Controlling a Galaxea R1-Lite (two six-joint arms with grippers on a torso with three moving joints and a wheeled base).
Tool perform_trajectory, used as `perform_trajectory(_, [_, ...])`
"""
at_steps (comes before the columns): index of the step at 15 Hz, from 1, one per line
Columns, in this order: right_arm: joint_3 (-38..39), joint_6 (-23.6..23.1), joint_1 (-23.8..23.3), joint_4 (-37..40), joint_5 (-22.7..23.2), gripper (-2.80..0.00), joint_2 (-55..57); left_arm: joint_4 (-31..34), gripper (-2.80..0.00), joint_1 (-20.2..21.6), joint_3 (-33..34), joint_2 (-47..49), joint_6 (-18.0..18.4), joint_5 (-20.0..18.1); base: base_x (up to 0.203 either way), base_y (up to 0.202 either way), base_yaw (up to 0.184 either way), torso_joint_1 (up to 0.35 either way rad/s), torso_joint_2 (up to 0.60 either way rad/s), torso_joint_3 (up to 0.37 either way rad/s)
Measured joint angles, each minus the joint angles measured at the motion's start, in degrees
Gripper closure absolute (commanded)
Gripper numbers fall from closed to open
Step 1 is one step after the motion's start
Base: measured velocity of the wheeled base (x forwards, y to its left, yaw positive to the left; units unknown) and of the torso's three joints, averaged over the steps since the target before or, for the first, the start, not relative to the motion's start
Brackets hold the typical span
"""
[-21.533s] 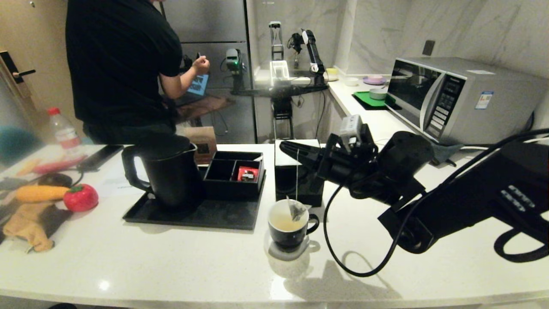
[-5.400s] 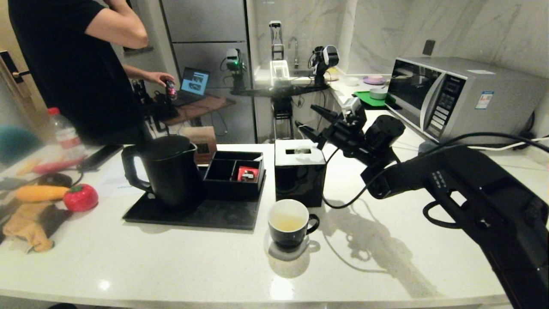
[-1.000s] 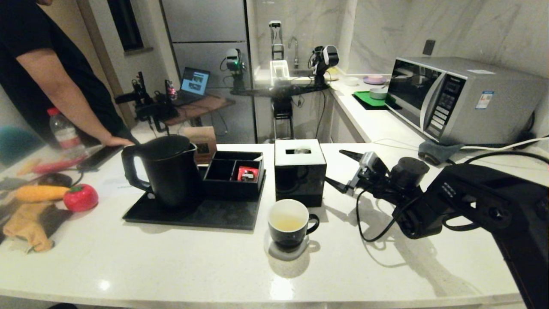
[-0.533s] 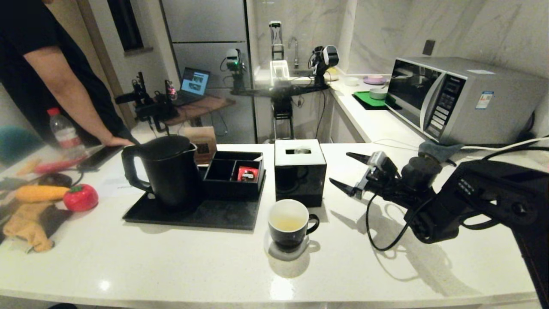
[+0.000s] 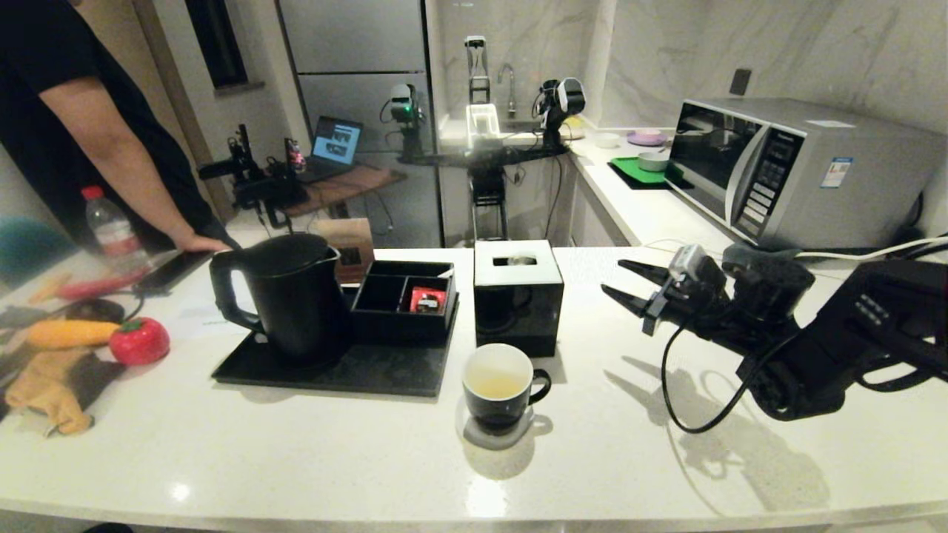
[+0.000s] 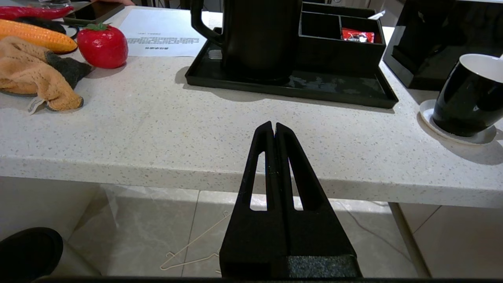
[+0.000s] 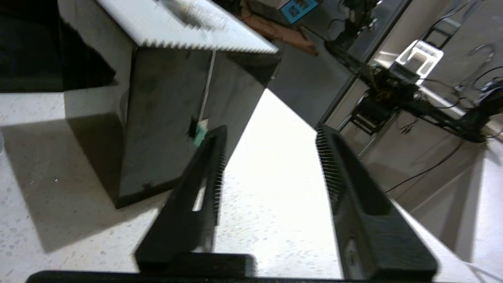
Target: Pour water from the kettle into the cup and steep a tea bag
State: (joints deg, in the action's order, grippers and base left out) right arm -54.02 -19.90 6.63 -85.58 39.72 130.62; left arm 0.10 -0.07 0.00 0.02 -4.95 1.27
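The right gripper [image 5: 621, 285] hung empty, fingers spread, beside the cup [image 5: 498, 386]; steeping seemingly finished, only parking remained.

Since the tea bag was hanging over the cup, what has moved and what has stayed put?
The right hand let go of the tea bag, whose string and tag hang down the side of the tissue box, lifted toward the tissue box, then pulled back to the right and hovers open. The cup with pale liquid, the kettle and the tray stayed put. The left hand is shut above the counter edge.
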Motion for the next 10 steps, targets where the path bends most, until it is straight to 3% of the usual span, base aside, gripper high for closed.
perform_trajectory(4, [0.77,0.88,0.26,3.86,-0.06,0.0,-4.31,0.0,0.0,-0.02,0.0,0.0,-0.01,0.02,0.0,0.0,0.0,0.0,0.0,0.0])
perform_trajectory(10, [-4.25,1.66,4.08,23.84,-6.29,0.0,-13.78,0.0,0.0,-0.02,0.0,0.0,0.0,0.02,0.0,0.0,0.0,0.0,0.0,0.0])
